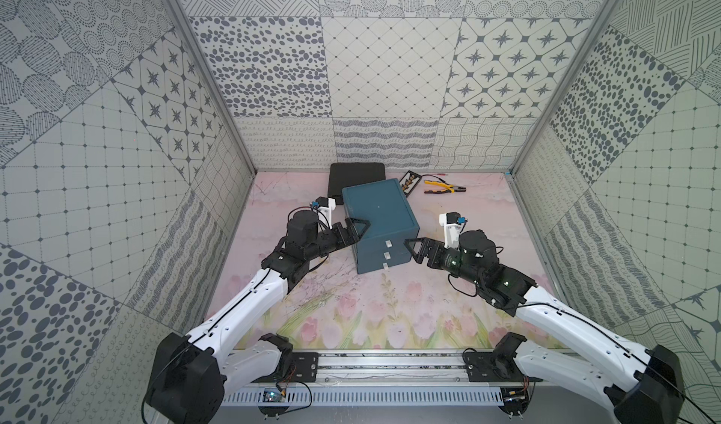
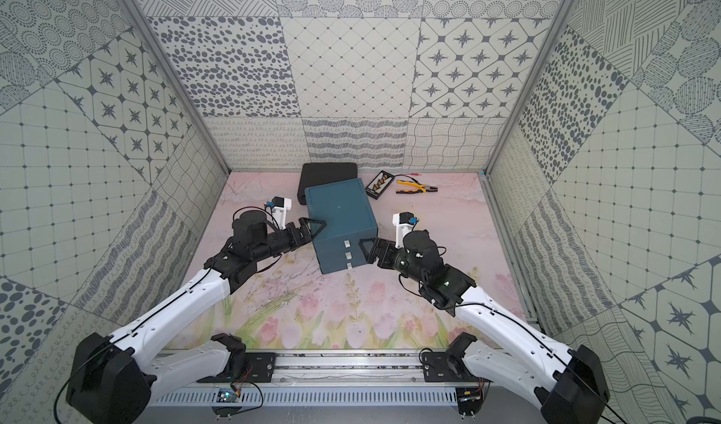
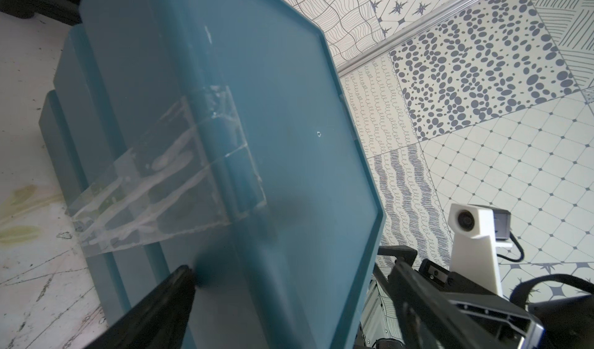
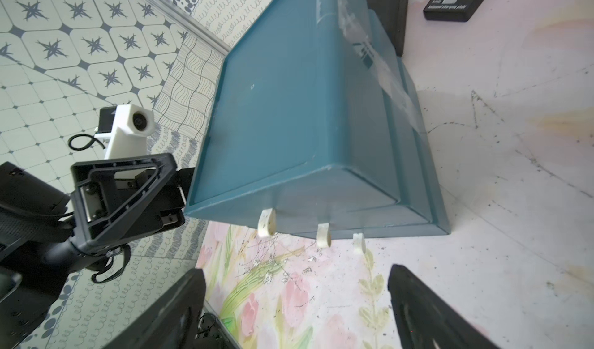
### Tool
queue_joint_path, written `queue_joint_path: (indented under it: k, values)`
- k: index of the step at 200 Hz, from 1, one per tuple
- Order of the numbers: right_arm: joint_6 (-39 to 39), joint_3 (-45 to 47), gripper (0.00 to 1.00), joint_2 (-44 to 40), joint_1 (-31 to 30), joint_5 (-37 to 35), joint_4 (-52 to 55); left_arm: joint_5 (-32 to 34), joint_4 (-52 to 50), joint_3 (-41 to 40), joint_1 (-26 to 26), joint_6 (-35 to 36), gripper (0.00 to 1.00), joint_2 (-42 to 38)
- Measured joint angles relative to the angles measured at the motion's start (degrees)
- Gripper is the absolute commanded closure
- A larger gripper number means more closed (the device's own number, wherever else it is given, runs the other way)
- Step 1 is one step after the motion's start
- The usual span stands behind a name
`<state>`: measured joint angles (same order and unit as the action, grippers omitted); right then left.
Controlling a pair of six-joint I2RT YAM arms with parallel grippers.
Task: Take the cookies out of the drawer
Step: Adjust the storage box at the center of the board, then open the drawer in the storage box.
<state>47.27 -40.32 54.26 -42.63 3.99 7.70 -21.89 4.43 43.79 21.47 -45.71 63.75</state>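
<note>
The right gripper (image 4: 295,268) hangs with its fingers spread wide and nothing between them, just in front of the cabinet's drawer side and clear of it. The left gripper (image 1: 357,227) is spread too. One of its fingers (image 3: 167,299) touches the cabinet's left side wall and the other lies over the top near that edge; it clamps nothing.

Both arms reach in over the floral table (image 1: 351,309). Near its middle stands the teal cabinet (image 1: 378,211), turned at an angle, with clear tape (image 3: 160,183) stuck across its side. Its three drawers (image 1: 384,256) are stacked and all pushed in, so the cookies are out of sight.

Behind the cabinet and touching its back corner sits a black box (image 1: 355,174), close to the rear wall. Beside the cabinet's far right corner lies a slim black tray (image 1: 409,182) of small brown pieces, with yellow-handled pliers (image 1: 444,187) just to its right. The smallest things are the three white handles (image 4: 266,223), one on each drawer front. They face the gap between the right gripper's fingers.
</note>
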Motion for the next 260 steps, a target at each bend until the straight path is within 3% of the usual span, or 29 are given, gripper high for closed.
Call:
queue_joint_path:
  k: [29, 63, 113, 206, 260]
  values:
    - [1.95, 0.96, 0.13, 0.22, -5.16, -0.92, -2.12, 1.51, -0.2, -0.48, 0.87, -0.55, 0.01, -1.29]
    - [3.82, 1.44, 0.31, 3.58, -8.83, -2.69, -6.6, 2.56, -0.24, -0.48, 1.25, -0.72, 0.01, -1.75]
    - [5.79, 2.95, 0.44, 6.95, -8.7, -7.06, -12.02, 3.04, -0.96, -0.02, 1.4, -0.63, 0.01, -1.73]
    - [10.49, 2.8, 0.53, 17.99, -7.02, -7.48, -23.56, 3.15, -2.99, 1.29, 1.4, 1.66, 0.01, -1.38]
    - [11.13, 2.67, 0.69, 19.43, -6.84, -7.34, -25.86, 3.1, -3.89, 2.21, 1.42, 2.47, 0.01, -0.37]
